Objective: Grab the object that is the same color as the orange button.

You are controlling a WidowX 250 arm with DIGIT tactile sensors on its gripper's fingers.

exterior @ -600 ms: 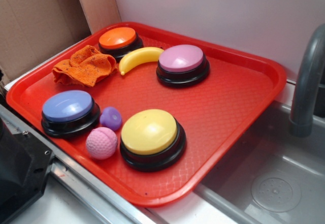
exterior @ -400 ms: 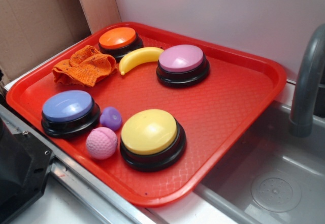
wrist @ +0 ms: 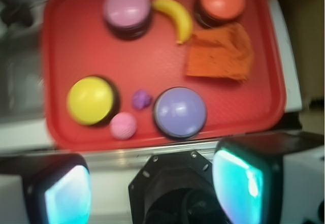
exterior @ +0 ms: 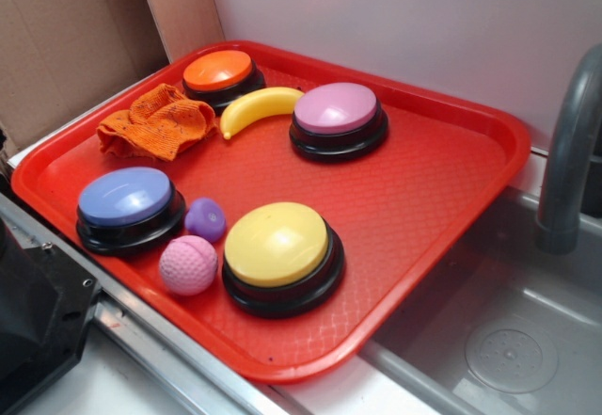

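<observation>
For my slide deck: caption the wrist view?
Open claw above red tray; orange rag beside orange button.

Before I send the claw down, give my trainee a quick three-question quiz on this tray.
1. True or false: the orange cloth lies beside the orange button, at the tray's far left corner in the exterior view.
2. Multiple choice: what lies between the orange button and the pink button? A) pink ball B) banana C) purple egg
3. Fill in: in the wrist view, the claw's fingers stand ____ and hold nothing.

Key: 1 true; 2 B, the banana; 3 open, well apart and short of the tray.
</observation>
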